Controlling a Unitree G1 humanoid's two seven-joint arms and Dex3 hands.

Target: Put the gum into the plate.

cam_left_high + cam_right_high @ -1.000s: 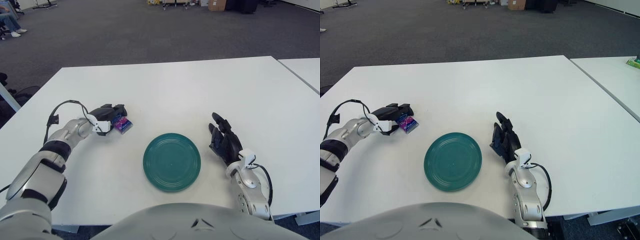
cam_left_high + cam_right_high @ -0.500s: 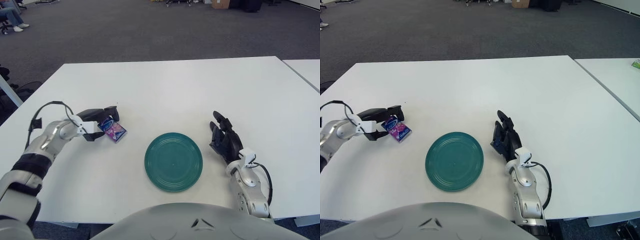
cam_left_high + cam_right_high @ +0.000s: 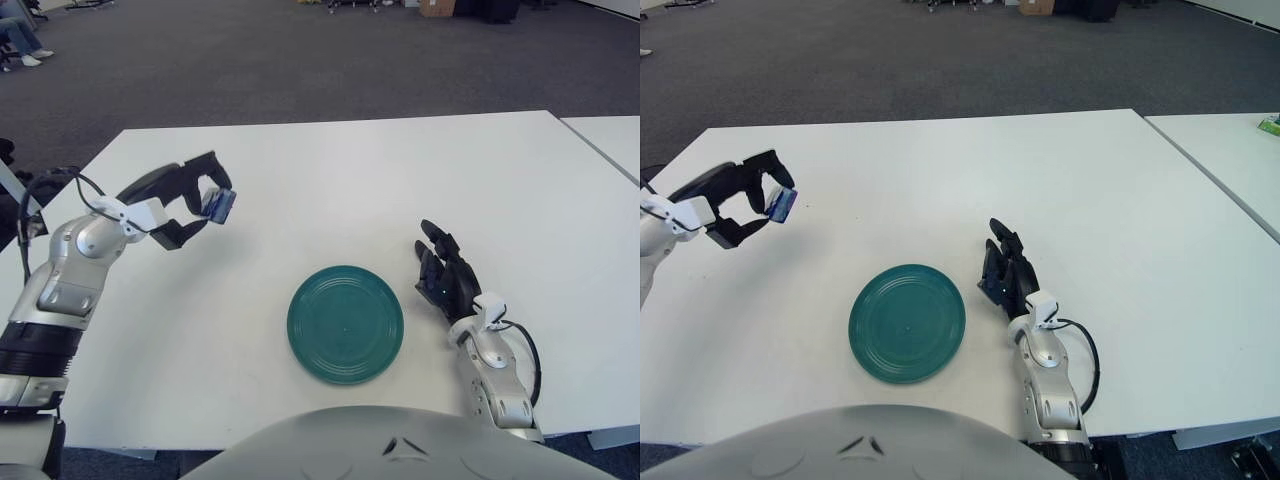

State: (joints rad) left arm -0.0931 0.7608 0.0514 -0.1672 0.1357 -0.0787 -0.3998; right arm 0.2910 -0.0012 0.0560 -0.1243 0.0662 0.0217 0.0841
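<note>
My left hand (image 3: pixel 195 205) is shut on the gum (image 3: pixel 220 206), a small blue and purple pack, and holds it in the air above the left part of the white table (image 3: pixel 330 170). It shows too in the right eye view (image 3: pixel 781 206). The green round plate (image 3: pixel 345 323) lies on the table near the front middle, to the right of and below the held gum. My right hand (image 3: pixel 446 281) rests on the table just right of the plate, fingers relaxed, holding nothing.
A second white table (image 3: pixel 1230 150) stands close on the right with a small green object (image 3: pixel 1268 125) on it. Grey carpet floor lies beyond the far table edge.
My left hand has lifted the gum off the table and raised it, with the arm swung up and back to the left. The right hand and plate have not moved.
</note>
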